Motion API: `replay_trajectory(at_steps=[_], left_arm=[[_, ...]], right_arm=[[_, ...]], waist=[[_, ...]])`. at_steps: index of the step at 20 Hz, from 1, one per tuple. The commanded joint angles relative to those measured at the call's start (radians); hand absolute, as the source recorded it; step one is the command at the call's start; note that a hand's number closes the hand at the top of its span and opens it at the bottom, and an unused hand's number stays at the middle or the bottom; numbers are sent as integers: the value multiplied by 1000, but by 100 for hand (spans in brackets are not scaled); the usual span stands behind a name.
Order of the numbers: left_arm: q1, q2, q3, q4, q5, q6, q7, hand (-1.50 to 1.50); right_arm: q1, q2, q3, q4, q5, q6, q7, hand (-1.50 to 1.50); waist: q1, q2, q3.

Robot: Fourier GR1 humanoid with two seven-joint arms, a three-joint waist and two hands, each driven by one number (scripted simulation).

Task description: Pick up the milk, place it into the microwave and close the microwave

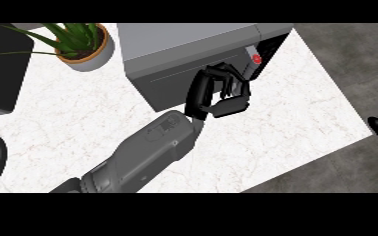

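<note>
The grey microwave (pixel 192 40) stands at the back of the counter. Its door (pixel 177 77) is swung almost shut, leaving a dark gap (pixel 275 42) at the right. A small white and red spot (pixel 255 58) shows in that gap; I cannot tell whether it is the milk. No milk stands on the counter. My left hand (pixel 218 92) is against the door's right end, fingers curled with nothing in them. Only a black sliver of my right hand (pixel 373 124) shows at the right edge.
A potted green plant (pixel 81 45) stands at the back left, next to the microwave. A dark flat object (pixel 11 70) lies along the left edge. The white marble counter (pixel 295 130) ends at the right and lower right over grey floor.
</note>
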State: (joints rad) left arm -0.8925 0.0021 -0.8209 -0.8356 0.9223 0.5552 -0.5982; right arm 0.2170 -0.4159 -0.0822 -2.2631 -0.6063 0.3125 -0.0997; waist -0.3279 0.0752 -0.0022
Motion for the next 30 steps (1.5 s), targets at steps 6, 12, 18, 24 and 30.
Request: replay_trajectory(at_steps=[6,12,18,24,30], left_arm=[[-79,-2,24,95,45,-9,-14,150],[-90,-2,20,108,67,-13,-37,150],[-83,-2,2,119,85,-35,-69,150],[-108,-2,-10,114,117,-31,-58,150],[-112,-2,-18,129,133,-23,-79,150]], right_arm=[[-16,-24,-33,-10,-49,-8,27,-150],[-32,-42,-44,-7,-72,-15,50,-150],[-48,-53,-58,-8,-105,-6,54,-150],[-65,-82,-46,-6,-159,30,75,-150],[-69,-102,-42,-16,-196,38,99,-150]], waist=[[-26,12,2],[-17,18,1],[-10,17,2],[-17,18,4],[-14,16,2]])
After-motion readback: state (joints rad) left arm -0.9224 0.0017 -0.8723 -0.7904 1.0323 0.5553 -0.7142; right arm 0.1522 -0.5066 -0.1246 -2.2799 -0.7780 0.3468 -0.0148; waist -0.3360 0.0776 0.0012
